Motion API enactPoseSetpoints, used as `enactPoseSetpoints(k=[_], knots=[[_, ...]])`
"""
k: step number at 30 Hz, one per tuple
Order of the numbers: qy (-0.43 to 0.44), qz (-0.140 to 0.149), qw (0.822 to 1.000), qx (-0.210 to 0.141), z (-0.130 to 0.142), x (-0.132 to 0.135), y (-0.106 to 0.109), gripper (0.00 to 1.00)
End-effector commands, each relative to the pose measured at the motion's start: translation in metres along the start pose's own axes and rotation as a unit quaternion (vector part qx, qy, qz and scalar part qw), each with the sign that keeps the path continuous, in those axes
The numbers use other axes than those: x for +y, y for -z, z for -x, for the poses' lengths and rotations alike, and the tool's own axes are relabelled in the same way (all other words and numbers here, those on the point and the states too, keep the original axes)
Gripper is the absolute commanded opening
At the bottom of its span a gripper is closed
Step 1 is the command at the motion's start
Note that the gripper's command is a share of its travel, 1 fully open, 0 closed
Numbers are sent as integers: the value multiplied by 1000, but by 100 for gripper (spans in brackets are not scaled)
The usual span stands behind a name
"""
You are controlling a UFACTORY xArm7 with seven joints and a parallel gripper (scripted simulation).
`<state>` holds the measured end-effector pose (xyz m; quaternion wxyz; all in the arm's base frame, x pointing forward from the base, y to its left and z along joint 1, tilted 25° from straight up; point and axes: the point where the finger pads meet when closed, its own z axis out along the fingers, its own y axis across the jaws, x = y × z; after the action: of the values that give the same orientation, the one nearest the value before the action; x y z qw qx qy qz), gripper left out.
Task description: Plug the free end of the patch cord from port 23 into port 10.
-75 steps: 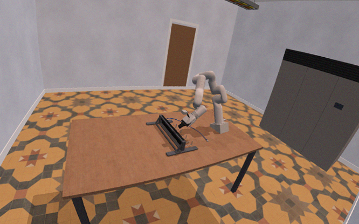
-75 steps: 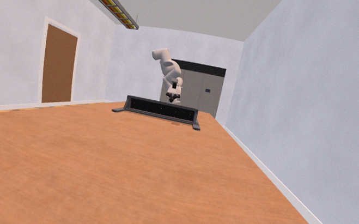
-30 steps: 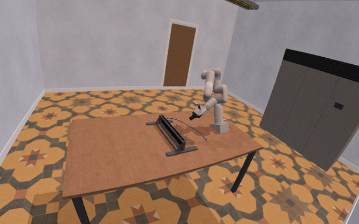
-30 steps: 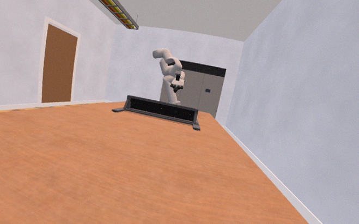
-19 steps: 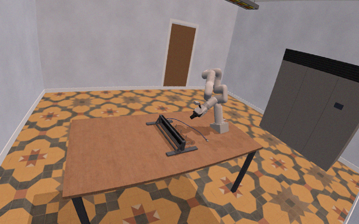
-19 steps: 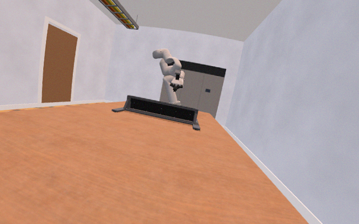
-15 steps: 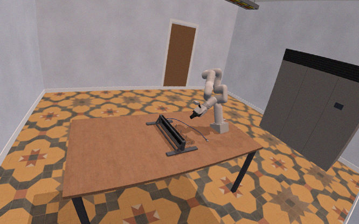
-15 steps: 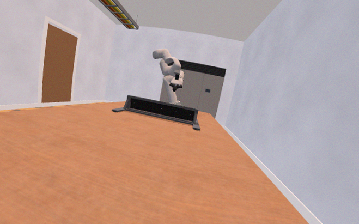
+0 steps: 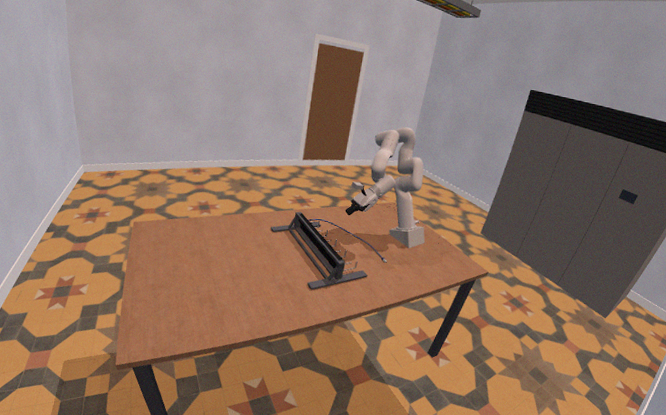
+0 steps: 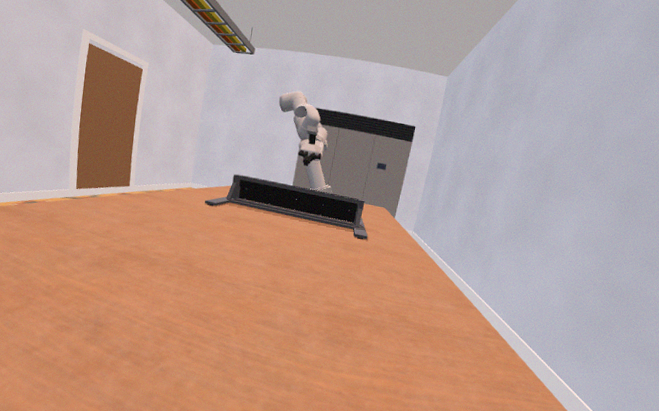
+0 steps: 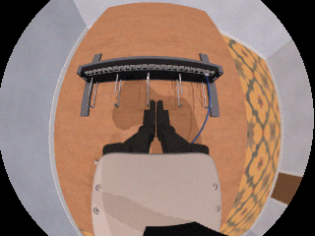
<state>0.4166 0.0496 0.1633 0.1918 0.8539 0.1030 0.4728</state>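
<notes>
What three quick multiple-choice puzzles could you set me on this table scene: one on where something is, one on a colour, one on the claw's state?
1. Where does the cord's free end lie?
A. on the table
B. on the floor
C. in the claw

2. What colour is the cord?
A. red
B. blue
C. yellow

3. How is the claw?
A. wide open
B. shut on the cord
C. shut, holding nothing

Answers:
1 A, the plug rests on the table behind the rack.
2 B, the wrist view shows a blue line.
3 C, its fingers meet with nothing between.
</notes>
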Motion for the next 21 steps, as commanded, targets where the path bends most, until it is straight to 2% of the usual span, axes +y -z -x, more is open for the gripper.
enactPoseSetpoints(k=[1, 7, 16, 21], knots=[[0, -5, 1000, 2, -2, 18, 1, 0], [0, -5, 1000, 2, -2, 30, 1, 0], [0, -5, 1000, 2, -2, 31, 0, 0], [0, -5, 1000, 2, -2, 31, -14, 0]])
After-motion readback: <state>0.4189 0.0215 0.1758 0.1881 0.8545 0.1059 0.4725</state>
